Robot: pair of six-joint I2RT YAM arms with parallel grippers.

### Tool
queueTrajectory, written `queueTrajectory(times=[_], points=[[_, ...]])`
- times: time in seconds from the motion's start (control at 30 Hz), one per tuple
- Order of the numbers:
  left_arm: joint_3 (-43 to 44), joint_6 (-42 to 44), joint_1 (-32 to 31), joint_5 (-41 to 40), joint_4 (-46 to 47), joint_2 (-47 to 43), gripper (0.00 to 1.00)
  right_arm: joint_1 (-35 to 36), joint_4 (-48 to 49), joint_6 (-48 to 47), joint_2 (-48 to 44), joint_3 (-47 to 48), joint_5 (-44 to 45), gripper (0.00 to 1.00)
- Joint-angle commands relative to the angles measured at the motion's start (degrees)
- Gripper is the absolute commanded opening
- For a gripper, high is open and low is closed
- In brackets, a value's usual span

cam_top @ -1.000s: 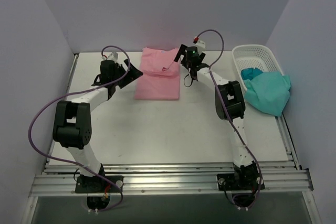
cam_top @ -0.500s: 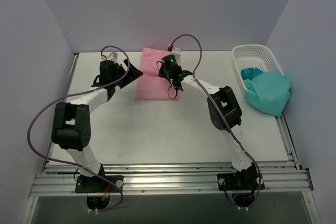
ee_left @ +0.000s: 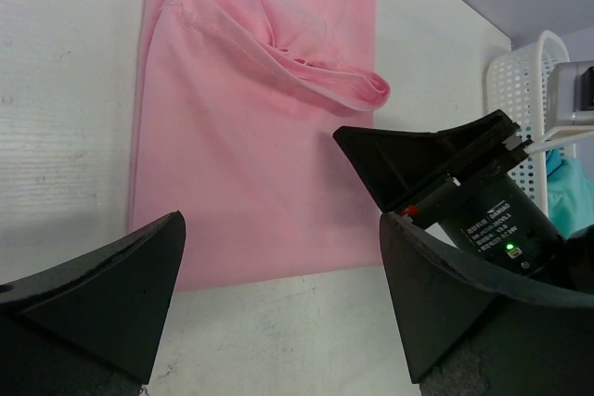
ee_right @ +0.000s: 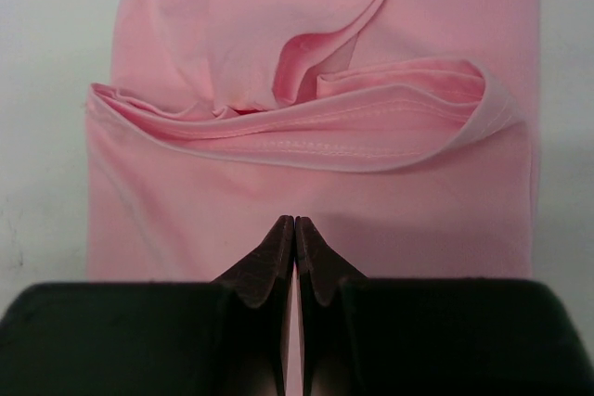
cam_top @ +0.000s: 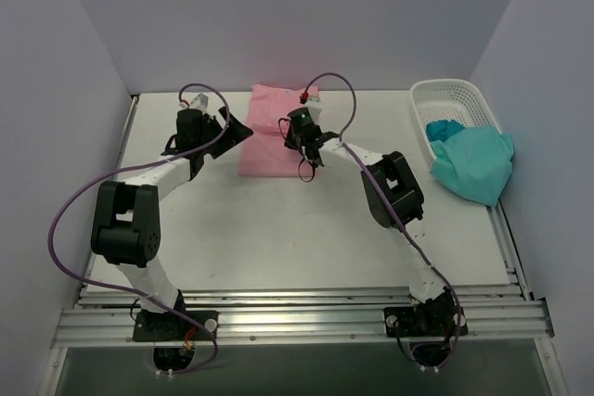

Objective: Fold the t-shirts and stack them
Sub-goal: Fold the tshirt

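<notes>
The pink t-shirt (cam_top: pixel 264 150) lies folded at the back middle of the table, with a doubled-over band (ee_right: pixel 306 127) running across it. My right gripper (cam_top: pixel 295 136) is over its right half, jaws shut with nothing between them (ee_right: pixel 295 222); the tips point at flat cloth just short of the band. The same gripper shows as a black wedge (ee_left: pixel 345 139) in the left wrist view. My left gripper (cam_top: pixel 239 129) stands open at the shirt's left edge (ee_left: pixel 281 220), holding nothing. The teal t-shirt (cam_top: pixel 475 164) hangs over the near end of the basket onto the table.
The white lattice basket (cam_top: pixel 455 92) stands at the back right against the side wall, with more teal cloth (cam_top: pixel 444 127) inside it. Purple cables loop above both arms. Walls close in the table on the left, back and right.
My right gripper has swung left from the pink shirt's back right corner to over its middle and has shut. The left arm and the teal shirt have stayed put.
</notes>
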Motion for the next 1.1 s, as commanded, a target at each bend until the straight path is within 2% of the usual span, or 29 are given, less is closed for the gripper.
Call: queueTrajectory(times=[0.0, 0.6, 1.07], points=[[-0.1, -0.3, -0.3, 0.6, 3.6, -2.3, 0.94, -0.6, -0.2, 0.7, 2.2, 1.5, 1.2, 0.00], [0.2, 0.0, -0.3, 0.6, 4.3, -1.3, 0.94, -3.5, -0.6, 0.0, 4.9, 6.3, -0.5, 0.00], [0.4, 0.7, -0.3, 0.8, 4.6, 0.2, 0.94, -7.5, -1.1, 0.6, 10.7, 12.6, -2.9, 0.00]])
